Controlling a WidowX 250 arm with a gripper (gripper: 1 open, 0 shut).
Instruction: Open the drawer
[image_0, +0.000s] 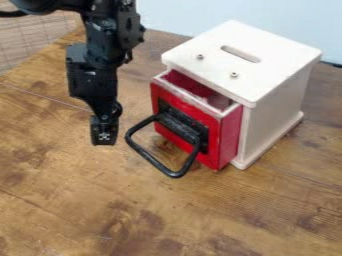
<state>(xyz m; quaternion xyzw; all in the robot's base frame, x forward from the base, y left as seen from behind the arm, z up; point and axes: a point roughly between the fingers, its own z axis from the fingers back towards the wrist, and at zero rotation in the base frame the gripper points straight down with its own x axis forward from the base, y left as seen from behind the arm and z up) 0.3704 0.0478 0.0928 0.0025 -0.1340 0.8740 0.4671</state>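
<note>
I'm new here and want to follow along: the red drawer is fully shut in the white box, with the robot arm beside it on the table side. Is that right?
Not quite: the drawer is partly open, not shut. The camera view shows its red front standing out from the white box. The arm is indeed beside it.

1 arm, black, reaching in from upper L — gripper (104, 125) low, pointing down.
</note>
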